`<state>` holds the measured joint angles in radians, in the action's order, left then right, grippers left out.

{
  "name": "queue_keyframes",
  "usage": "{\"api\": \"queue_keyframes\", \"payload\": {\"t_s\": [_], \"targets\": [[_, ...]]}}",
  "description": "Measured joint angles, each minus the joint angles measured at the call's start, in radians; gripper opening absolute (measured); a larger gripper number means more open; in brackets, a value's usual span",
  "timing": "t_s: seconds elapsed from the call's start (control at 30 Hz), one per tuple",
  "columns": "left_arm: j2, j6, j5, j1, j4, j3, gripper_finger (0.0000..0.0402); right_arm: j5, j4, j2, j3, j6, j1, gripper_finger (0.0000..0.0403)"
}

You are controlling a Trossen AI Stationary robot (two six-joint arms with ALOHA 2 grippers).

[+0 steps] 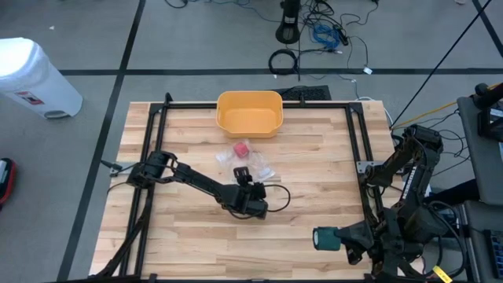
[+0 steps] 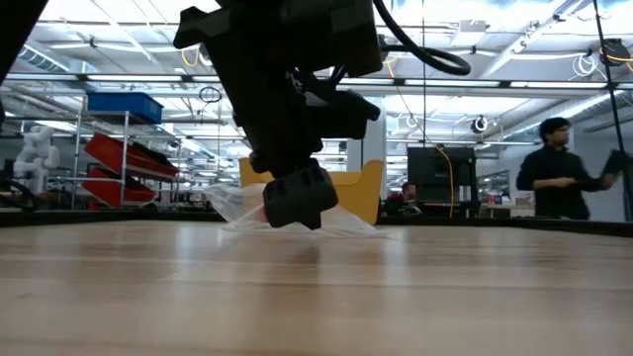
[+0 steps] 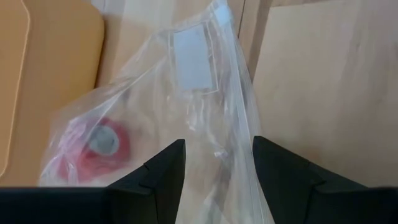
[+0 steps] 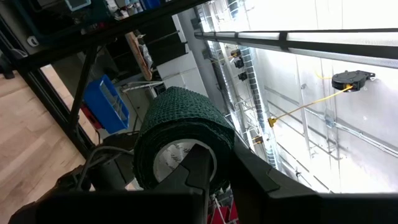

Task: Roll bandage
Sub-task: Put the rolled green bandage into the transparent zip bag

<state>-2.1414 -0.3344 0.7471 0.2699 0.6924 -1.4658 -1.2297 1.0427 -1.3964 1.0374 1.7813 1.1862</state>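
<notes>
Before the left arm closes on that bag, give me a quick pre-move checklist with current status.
1. Left gripper open: ok; its fingers stand apart.
2. Bag between the left fingers: ok; the clear plastic runs down into the gap in the left wrist view.
3. Red roll clear of the pinch: ok; it lies inside the bag, off to one side of the fingers.
4. Right gripper shut on the green roll: ok; roll held near the table's right front corner.
5. Bin out of the way: ok; it sits behind the bag at the far edge.
6. Bag sealed: cannot tell.
</notes>
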Motion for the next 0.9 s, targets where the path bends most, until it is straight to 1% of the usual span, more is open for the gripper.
{"api": "queue_keyframes", "payload": {"t_s": [0.33, 0.5, 0.9], "targets": [[0.001, -0.001, -0.014, -0.001, 0.008, 0.0, 0.0194, 0.0, 0.0, 0.0, 0.0, 0.0, 0.0, 0.0038], [0.002, -0.001, -0.015, -0.009, 0.01, 0.02, 0.0194, 0.0, 0.0, 0.0, 0.0, 0.0, 0.0, 0.0038], [0.002, -0.009, 0.127, -0.008, 0.028, 0.029, 0.0194, 0.0, 0.0, 0.0, 0.0, 0.0, 0.0, 0.0038]]}}
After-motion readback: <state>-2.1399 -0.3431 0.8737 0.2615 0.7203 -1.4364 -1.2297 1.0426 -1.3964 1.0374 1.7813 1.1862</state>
